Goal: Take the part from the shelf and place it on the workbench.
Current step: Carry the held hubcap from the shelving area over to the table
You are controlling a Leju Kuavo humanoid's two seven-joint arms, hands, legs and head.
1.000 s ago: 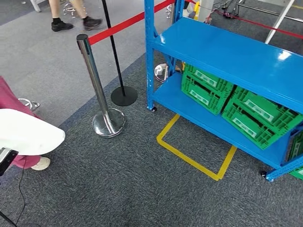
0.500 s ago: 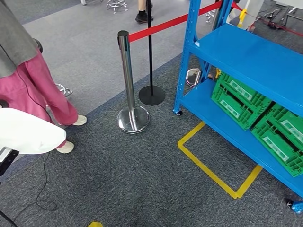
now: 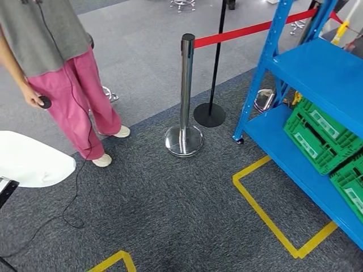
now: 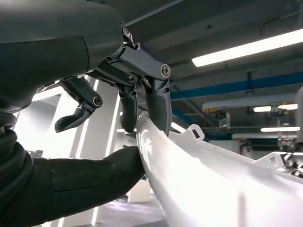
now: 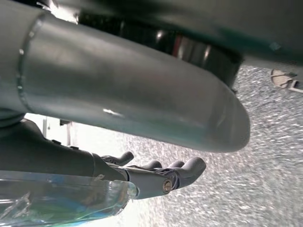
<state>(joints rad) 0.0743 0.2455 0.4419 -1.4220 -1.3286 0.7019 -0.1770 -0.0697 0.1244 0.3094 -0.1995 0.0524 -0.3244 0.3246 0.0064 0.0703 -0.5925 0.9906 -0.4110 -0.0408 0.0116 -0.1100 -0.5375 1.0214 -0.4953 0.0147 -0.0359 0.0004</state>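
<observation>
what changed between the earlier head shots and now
The camera has turned left: the blue shelf, green crates and chrome post slid right in frame, and a person in pink trousers came further into view. The left hand still grips the white part.

Green crates, two stanchions (one chrome), one person.

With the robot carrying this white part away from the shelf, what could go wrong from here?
1. The left hand holds the white part near one edge, thumb under and fingers over; the long overhang might twist or slip loose.
2. A person stands close beside the part, and a black cable trails across the carpet; the part or the robot's feet could catch either.
3. The chrome stanchion and red belt stand nearby and could be clipped.
</observation>
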